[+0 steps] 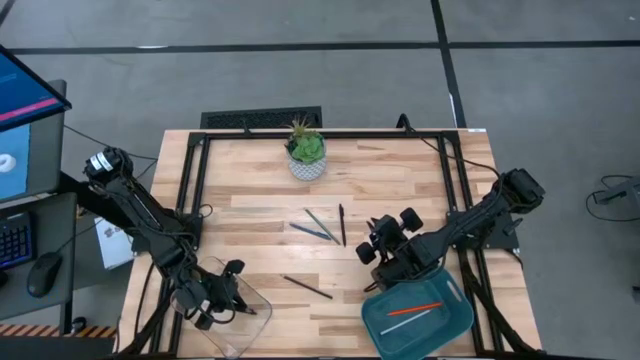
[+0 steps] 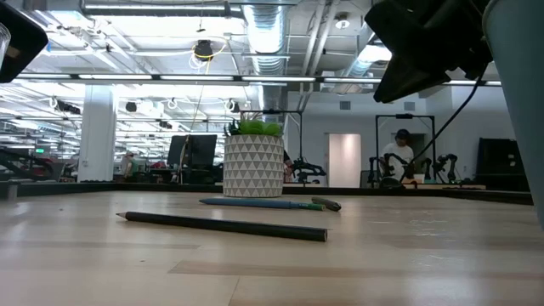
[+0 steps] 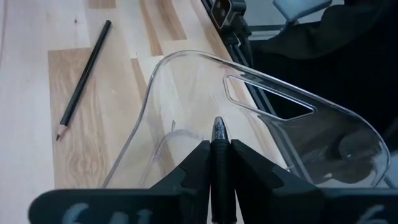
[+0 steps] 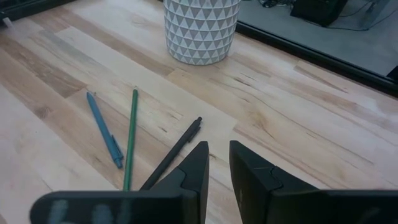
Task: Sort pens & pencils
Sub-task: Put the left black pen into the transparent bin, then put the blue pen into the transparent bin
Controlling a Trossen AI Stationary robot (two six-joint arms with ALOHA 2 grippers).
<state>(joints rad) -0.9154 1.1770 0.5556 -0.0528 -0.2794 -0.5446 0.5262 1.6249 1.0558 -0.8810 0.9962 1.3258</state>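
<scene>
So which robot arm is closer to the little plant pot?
The right. Its gripper hangs over the table just past the loose pens from the plant pot; the left gripper is at the table's near corner, over the clear tray.

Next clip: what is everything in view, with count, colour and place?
table: one, light wood
plant pot: one, white patterned, far middle
loose sticks: four; blue pen, green pencil, black pen mid-table; black pencil nearer
teal tray: one, near right, holding orange-red stick and white stick
clear tray: one, near left
left end effector: over clear tray, gripping dark pen
right end effector: open, empty, beside teal tray
</scene>
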